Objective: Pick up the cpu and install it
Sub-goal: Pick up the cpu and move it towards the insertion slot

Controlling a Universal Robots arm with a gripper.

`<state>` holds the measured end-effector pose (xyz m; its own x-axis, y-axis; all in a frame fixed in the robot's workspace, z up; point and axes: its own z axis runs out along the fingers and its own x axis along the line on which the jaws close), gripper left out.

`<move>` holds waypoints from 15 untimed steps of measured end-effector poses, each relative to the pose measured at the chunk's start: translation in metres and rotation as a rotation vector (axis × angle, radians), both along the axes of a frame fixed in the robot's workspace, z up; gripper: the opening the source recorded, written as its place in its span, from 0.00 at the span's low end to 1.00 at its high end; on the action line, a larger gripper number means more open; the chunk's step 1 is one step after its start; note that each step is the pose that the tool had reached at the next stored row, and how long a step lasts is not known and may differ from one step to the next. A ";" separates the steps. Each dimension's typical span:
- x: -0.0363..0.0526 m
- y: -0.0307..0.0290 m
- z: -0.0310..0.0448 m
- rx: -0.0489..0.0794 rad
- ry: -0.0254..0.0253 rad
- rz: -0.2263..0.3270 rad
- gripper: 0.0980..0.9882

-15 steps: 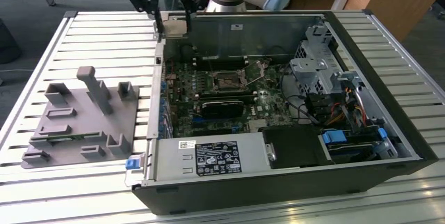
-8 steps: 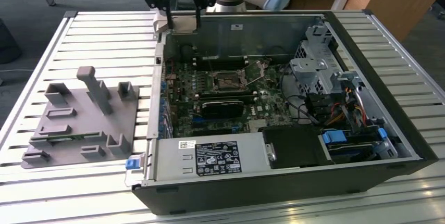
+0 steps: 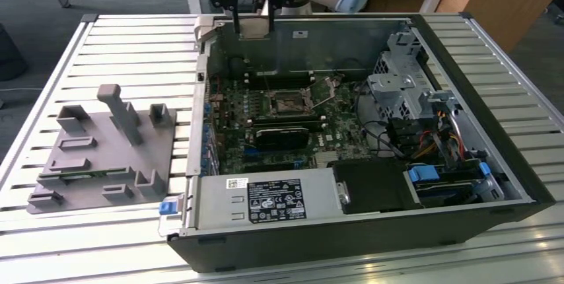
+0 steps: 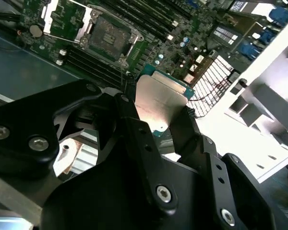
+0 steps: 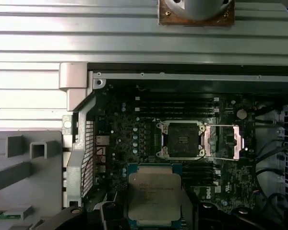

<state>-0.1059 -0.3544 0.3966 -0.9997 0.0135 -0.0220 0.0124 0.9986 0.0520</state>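
Note:
The cpu (image 3: 250,22), a flat square chip with a silvery top, hangs above the far wall of the open computer case (image 3: 493,172). My gripper (image 3: 250,8) is shut on the cpu, one black finger against each side. In both wrist views the cpu (image 4: 158,103) (image 5: 154,194) sits between the fingers (image 4: 185,129) (image 5: 198,212). The open motherboard socket (image 3: 286,102) (image 4: 108,31) (image 5: 181,140) lies below and apart from the chip, its metal load plate (image 5: 229,142) swung open to one side.
A grey plastic tray (image 3: 105,158) with upright blocks lies on the slatted table (image 3: 53,86) at the exterior view's left. Inside the case are a power supply (image 3: 264,198), a black cover (image 3: 370,188), a drive cage (image 3: 401,89) and loose cables (image 3: 432,142).

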 end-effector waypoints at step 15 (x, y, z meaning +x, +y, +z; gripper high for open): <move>0.0570 0.0143 -0.0048 0.000 -0.0002 0.000 0.49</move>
<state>-0.0489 -0.3402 0.3917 -0.9997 0.0137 -0.0222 0.0126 0.9986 0.0519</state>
